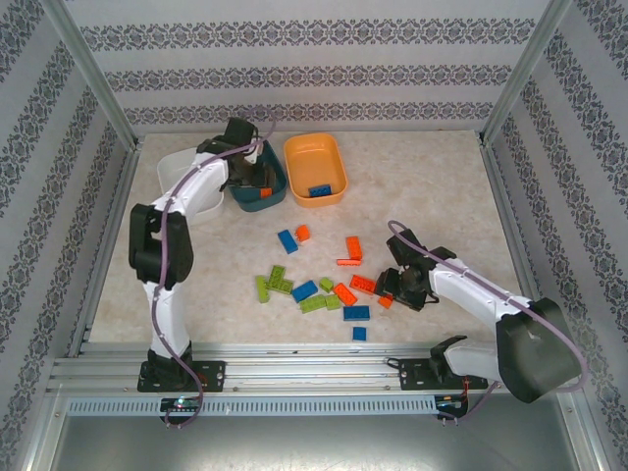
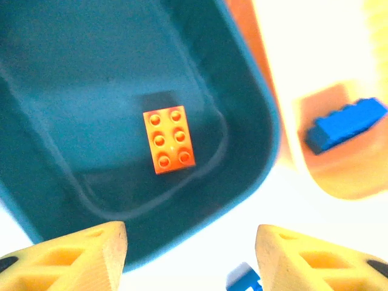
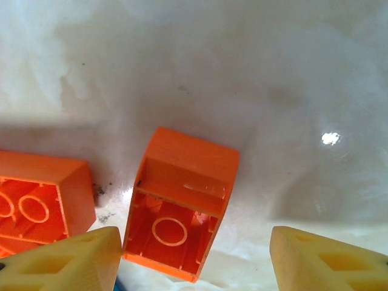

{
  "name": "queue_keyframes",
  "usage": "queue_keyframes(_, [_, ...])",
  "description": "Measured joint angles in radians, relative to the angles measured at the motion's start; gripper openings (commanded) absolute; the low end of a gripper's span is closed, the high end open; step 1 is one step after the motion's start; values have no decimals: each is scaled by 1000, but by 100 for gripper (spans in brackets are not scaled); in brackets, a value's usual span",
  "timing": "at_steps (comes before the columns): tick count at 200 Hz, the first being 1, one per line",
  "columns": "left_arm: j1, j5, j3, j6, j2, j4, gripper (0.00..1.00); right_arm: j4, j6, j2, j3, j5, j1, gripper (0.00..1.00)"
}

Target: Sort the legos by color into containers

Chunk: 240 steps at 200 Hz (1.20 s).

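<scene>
Top view: left gripper hangs over the dark teal rounded plastic tub, upper left of centre, between the white plastic tub and the orange plastic tub. Left wrist view — yellow fingers spread, nothing between them, hand released. A six-stud orange lego brick lies flat on the teal tub's floor, mid-frame. A blue lego brick sits in the orange tub at frame right.

Right gripper is low over the beige table, right of centre, at the edge of the loose orange, blue and lime green legos. Right wrist view — jaws apart, not clamped, straddling an upside-down orange brick lying on the table. The finger at frame left is just beside it, the other apart. Another orange brick lies at the left edge.
</scene>
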Motion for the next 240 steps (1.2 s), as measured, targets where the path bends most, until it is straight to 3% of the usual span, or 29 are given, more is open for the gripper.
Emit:
queue_keyframes(34, [-5,29,-96,-18,-172,21,60,24,0,64,-4,4,-5,60])
queue_keyframes(79, [-9,54,-288,-47,-352,44,61,-10,-2,87,10,31,-11,36])
queue_keyframes(115, [-9,58,-400,-51,-488,44,64,-13,-8,87,21,33,-12,26])
queue_keyframes(198, [-7,75,-630,-51,-755,38,67,98,-72,-26,248,-2,16,22])
queue_keyframes(240, [12,65,-718,-51,-863,32,67,261,-118,191,523,-112,63,21])
